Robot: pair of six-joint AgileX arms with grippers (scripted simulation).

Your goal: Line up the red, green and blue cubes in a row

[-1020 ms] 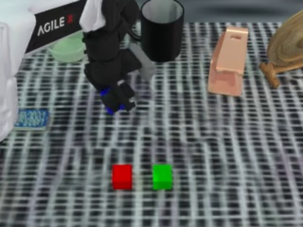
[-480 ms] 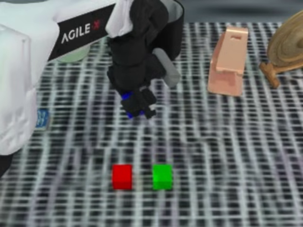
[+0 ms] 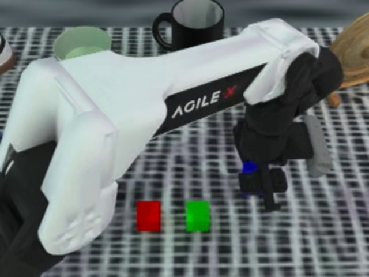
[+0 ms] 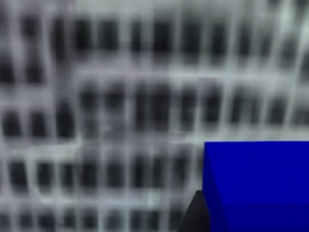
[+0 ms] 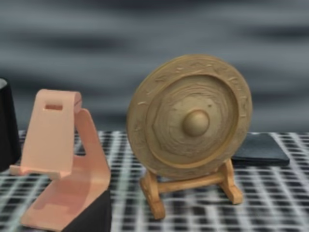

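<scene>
The red cube (image 3: 149, 215) and the green cube (image 3: 198, 215) sit side by side near the table's front, a small gap between them. My left gripper (image 3: 262, 183) hangs to the right of the green cube and slightly farther back, shut on the blue cube (image 3: 249, 168), which is mostly hidden by the black fingers. In the left wrist view the blue cube (image 4: 256, 186) is held above the patterned cloth beside a dark fingertip (image 4: 195, 215). My right arm is outside the top view; only a dark part of my right gripper (image 5: 96, 215) shows.
A black mug (image 3: 196, 23) and a pale green bowl (image 3: 82, 43) stand at the back. A wooden gong (image 5: 190, 118) on its stand, a pink phone stand (image 5: 58, 159) and a dark flat pad (image 5: 260, 150) are at the back right. My left arm's white body covers the table's left half.
My left arm has swung from the back left, near the mug, across to the right and forward with the blue cube. The red and green cubes have not moved.
</scene>
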